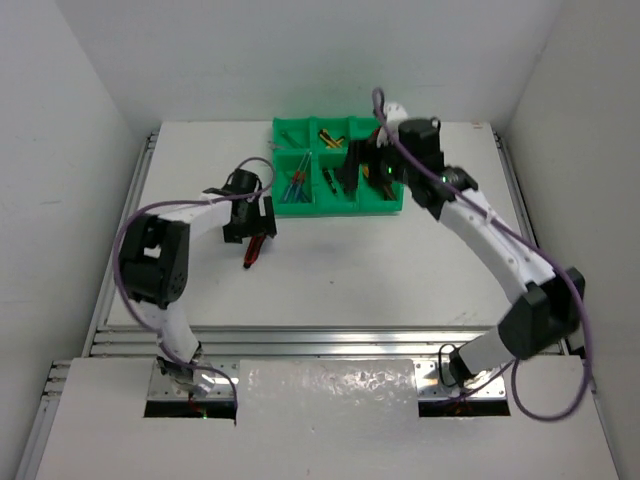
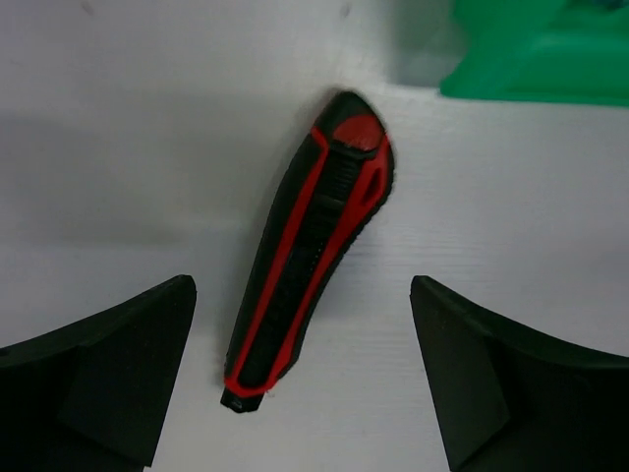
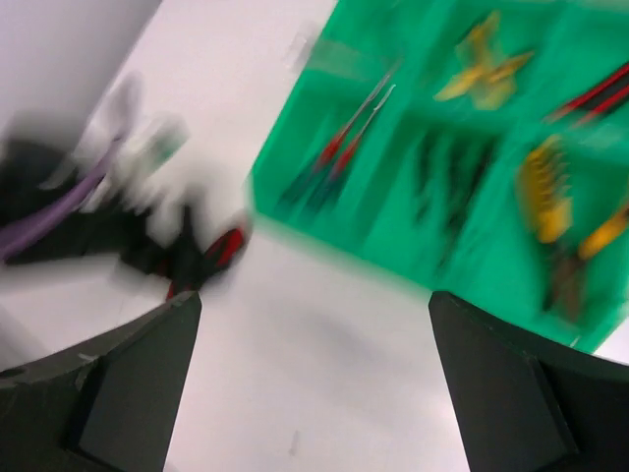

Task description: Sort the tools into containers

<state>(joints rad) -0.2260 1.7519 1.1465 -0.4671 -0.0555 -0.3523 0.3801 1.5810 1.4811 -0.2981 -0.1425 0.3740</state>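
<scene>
A red-black utility knife (image 2: 310,251) lies flat on the white table, also in the top view (image 1: 254,249). My left gripper (image 2: 303,379) is open just above it, one finger on each side of the knife's near end, not touching it. The green tray (image 1: 300,207) with six compartments stands at the back centre and holds screwdrivers (image 1: 296,186), yellow tools (image 1: 329,134) and dark tools (image 1: 333,178). My right gripper (image 1: 362,168) is open and empty over the tray's right side; its view is blurred and shows the tray (image 3: 324,236) and the knife (image 3: 211,254).
The table's left edge has a metal rail (image 1: 128,215). White walls close the back and sides. A corner of the tray (image 2: 541,59) shows at the top right of the left wrist view.
</scene>
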